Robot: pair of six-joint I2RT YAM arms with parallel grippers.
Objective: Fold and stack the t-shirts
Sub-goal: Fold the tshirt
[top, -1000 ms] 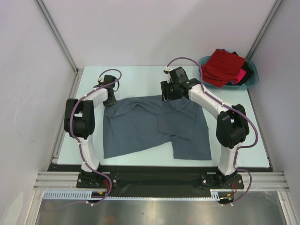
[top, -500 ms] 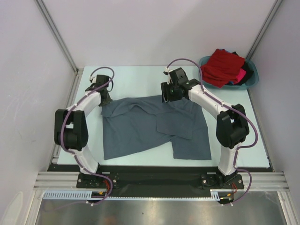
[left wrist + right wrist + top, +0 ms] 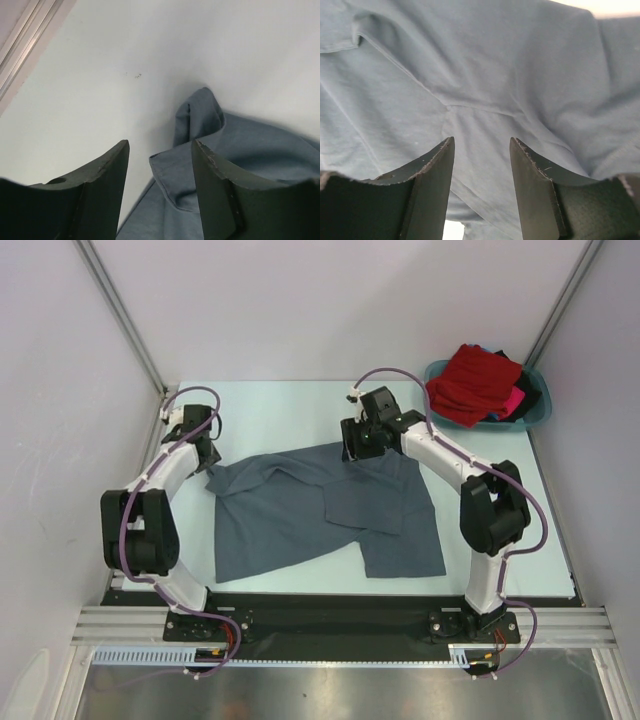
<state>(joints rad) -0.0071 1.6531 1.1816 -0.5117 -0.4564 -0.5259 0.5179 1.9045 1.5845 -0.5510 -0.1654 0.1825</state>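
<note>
Your left pincer (image 3: 159, 145) is part open, astride the sleeve hem of the grey t-shirt (image 3: 290, 515), clamping nothing. Your right pincer (image 3: 482, 142) is equally parted, low over its far edge. The shirt lies rumpled mid-desk (image 3: 290, 410).

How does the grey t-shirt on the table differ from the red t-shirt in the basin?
The grey t-shirt lies spread on the table, one part folded over; the red t-shirt sits heaped in the teal basin. The grey one covers much more area than the red one. Neither is neatly folded yet.
</note>
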